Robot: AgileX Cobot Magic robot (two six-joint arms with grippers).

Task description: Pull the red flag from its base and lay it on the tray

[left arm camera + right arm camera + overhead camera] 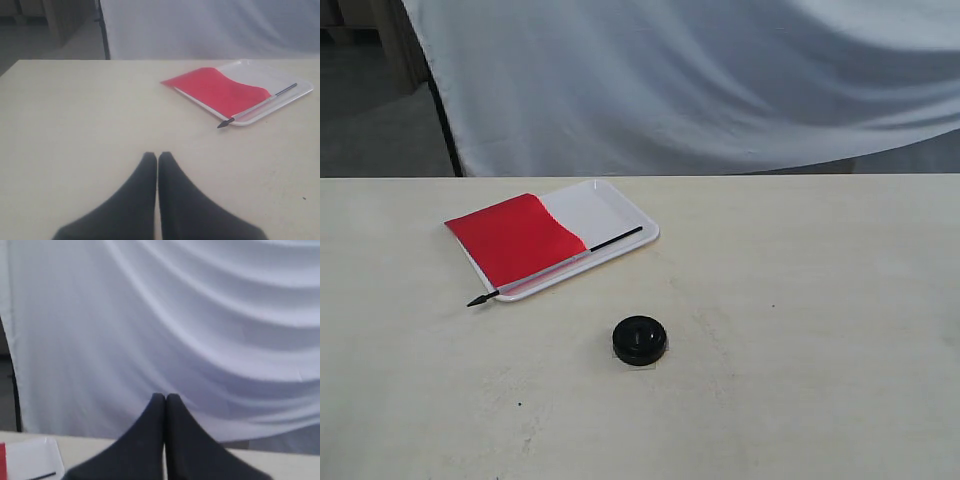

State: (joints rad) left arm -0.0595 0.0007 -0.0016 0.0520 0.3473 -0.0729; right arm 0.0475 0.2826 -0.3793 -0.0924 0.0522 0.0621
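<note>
Left gripper (pixel 157 156) and right gripper (pixel 165 397) both pinched together, empty. Flag (pixel 515 238) lies on the tray (pixel 610 205); base (pixel 640 340) sits nearer, apart.

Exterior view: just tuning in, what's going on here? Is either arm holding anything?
Nothing is being handled right now. The red flag lies flat on the tray, off its base, with the pole's pointed tip poking past the tray's rim. The base sits alone on the table, apart from the tray. The left end effector is shut and empty above bare table; the right end effector is shut and empty too, facing the white backdrop.
</note>
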